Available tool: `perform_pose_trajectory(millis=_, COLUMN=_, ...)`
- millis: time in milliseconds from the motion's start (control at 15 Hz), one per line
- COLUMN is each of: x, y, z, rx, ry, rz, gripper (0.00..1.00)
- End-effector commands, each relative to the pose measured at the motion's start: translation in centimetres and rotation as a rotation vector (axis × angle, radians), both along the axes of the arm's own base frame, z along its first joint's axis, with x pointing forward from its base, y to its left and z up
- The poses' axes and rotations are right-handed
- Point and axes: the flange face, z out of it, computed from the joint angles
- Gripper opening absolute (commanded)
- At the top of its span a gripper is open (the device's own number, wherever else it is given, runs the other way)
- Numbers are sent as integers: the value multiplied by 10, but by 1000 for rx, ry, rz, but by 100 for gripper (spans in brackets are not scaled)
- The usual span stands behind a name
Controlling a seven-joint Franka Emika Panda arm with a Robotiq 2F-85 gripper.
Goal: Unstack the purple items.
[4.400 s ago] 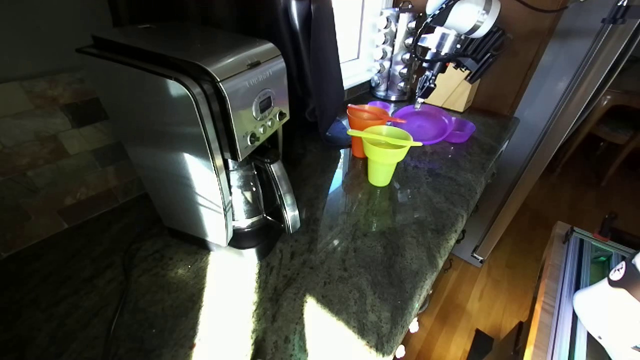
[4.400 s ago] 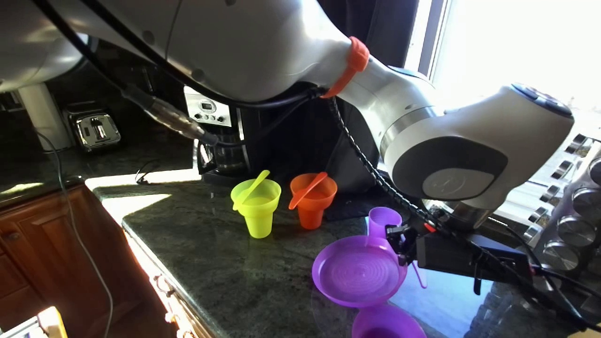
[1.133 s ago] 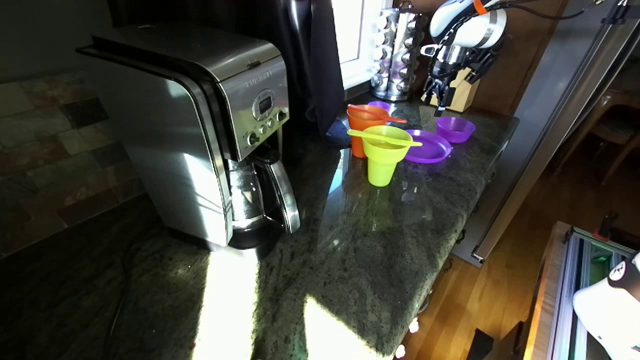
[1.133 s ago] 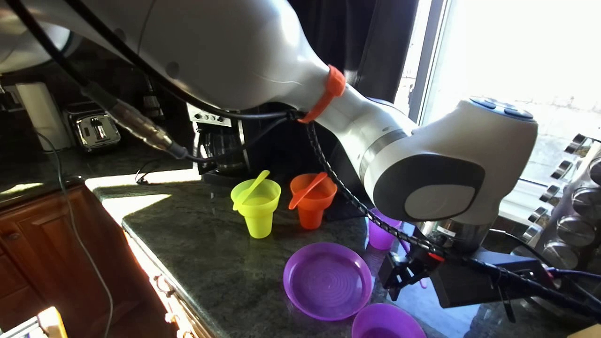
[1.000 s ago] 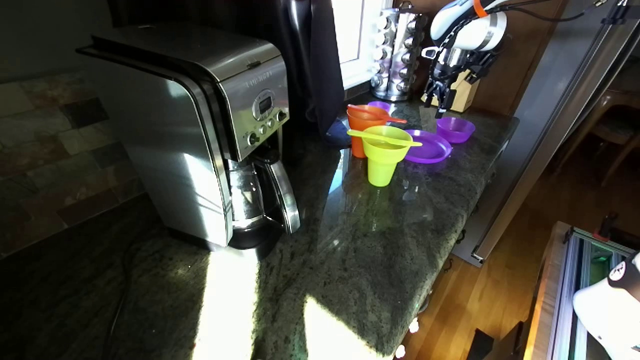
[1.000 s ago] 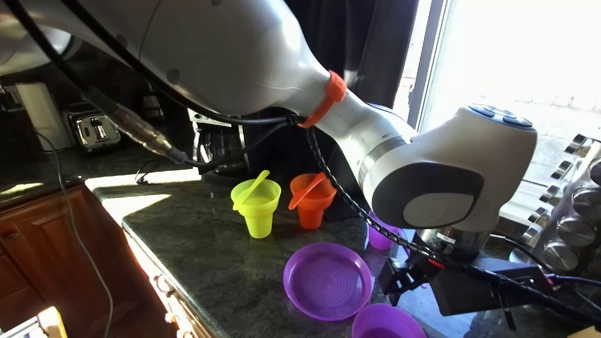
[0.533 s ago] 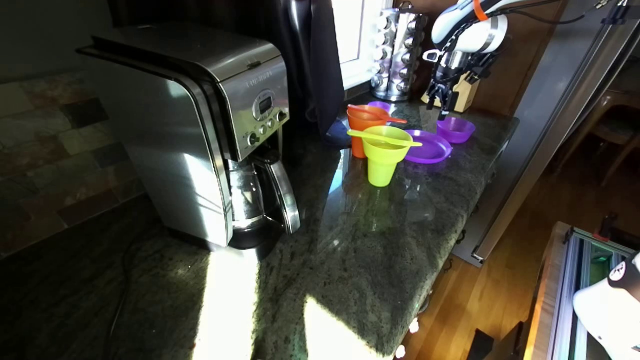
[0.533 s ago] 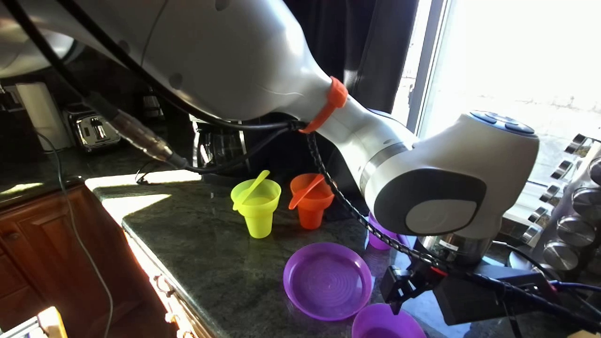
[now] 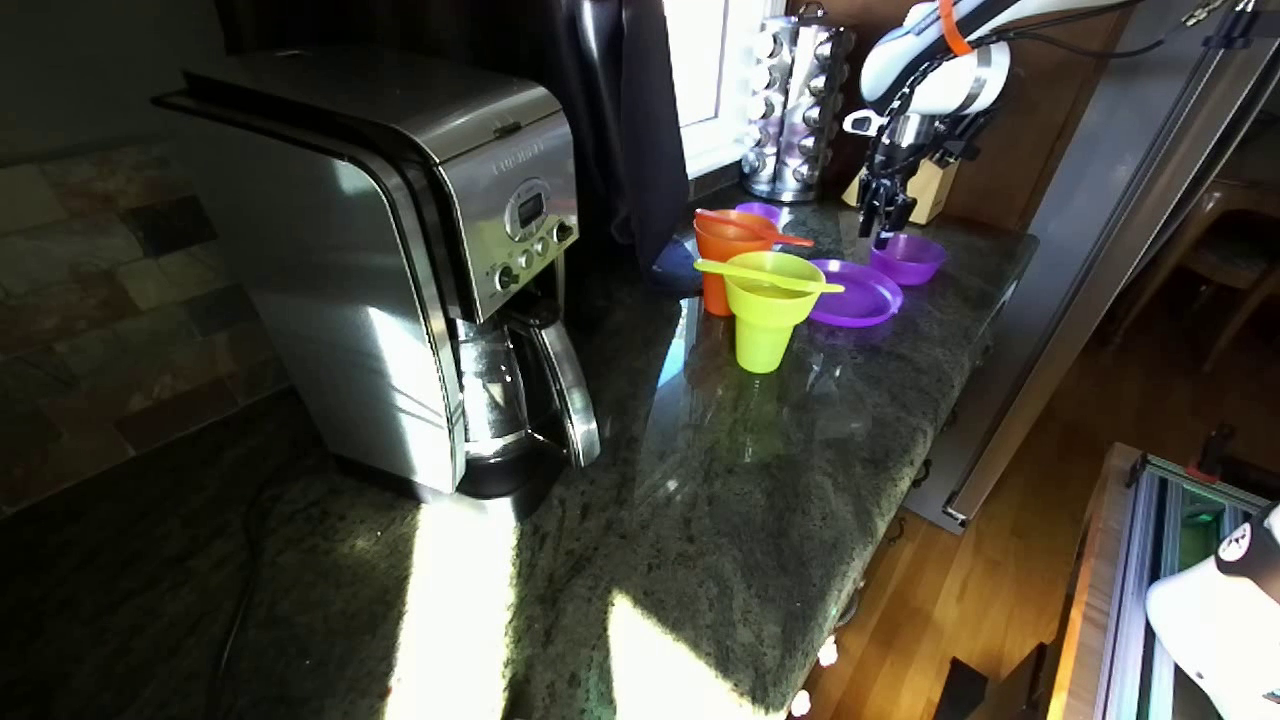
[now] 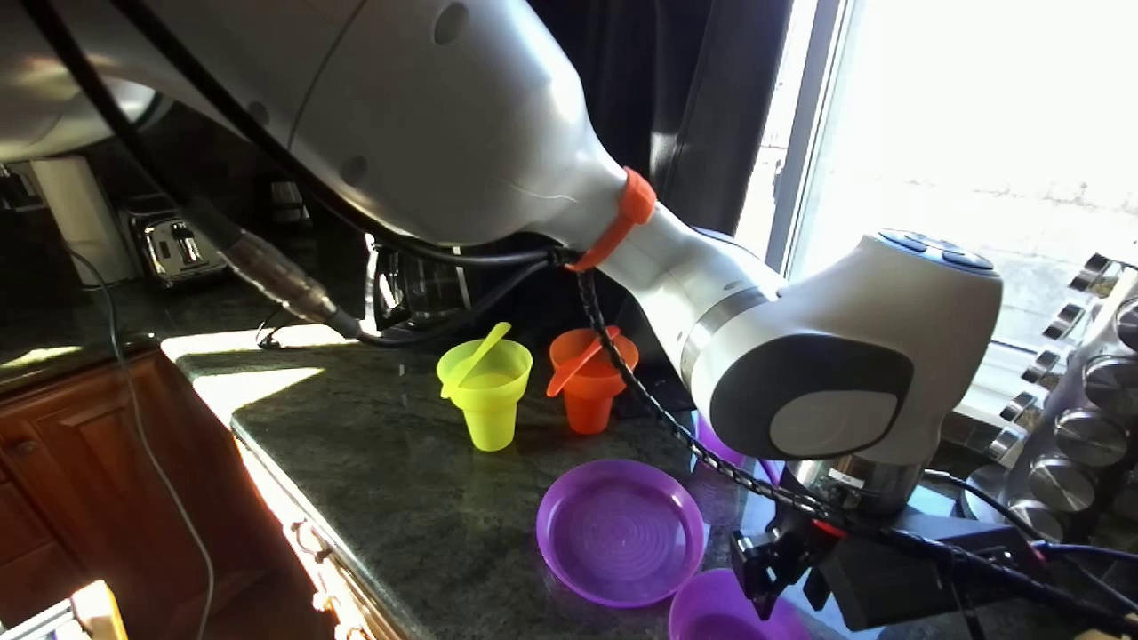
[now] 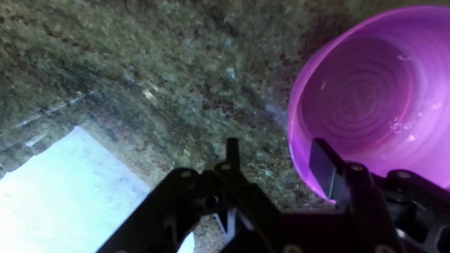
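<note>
Wrist view: can see the pincer (image 11: 276, 149) spread wide, with one finger (image 11: 322, 167) over the inside of the purple bowl (image 11: 362, 91) and the other outside it, above the mottled surface (image 11: 197, 80), and with a stretch of rim in the gap. Has hold of nothing; cannot tell about contact between finger and bowl. In both exterior views, can find the bowl upright on the surface, just beside the purple plate (image 10: 622, 533); cannot tell about contact between those two either. In an exterior view, can make out only the top of the purple cup (image 9: 760, 211), otherwise hidden behind the orange cup (image 9: 712, 260) with an orange spoon (image 9: 755, 228) laid across it; can also see part of the plate's edge covered by the yellow-green cup (image 9: 763, 340) and the yellow-green spoon (image 9: 770, 275) on top. In an exterior view, have the arm (image 10: 822, 391) and its braided cable (image 10: 656, 409) crossing in front of the purple cup. Behind the pincer in an exterior view, can see a knife block (image 9: 932, 190), partly covered, and near it a silver jar rack (image 9: 772, 135). Well apart, have the coffee maker (image 9: 400, 250).
</note>
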Motion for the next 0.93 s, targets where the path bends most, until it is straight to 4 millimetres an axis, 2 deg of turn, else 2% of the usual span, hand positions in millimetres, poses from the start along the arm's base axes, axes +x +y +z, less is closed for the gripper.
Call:
perform_pose_trajectory(millis=0, x=-1, y=-1, z=-6, rx=-13, ry=16, rz=-5, gripper=24)
perform_pose_trajectory(millis=200, x=-1, y=-4, z=-3, rx=1, ry=6, rz=-39, gripper=2)
perform_pose_trajectory(millis=867, x=9, y=-16, z=9, rx=3, ry=5, rz=-238, gripper=1)
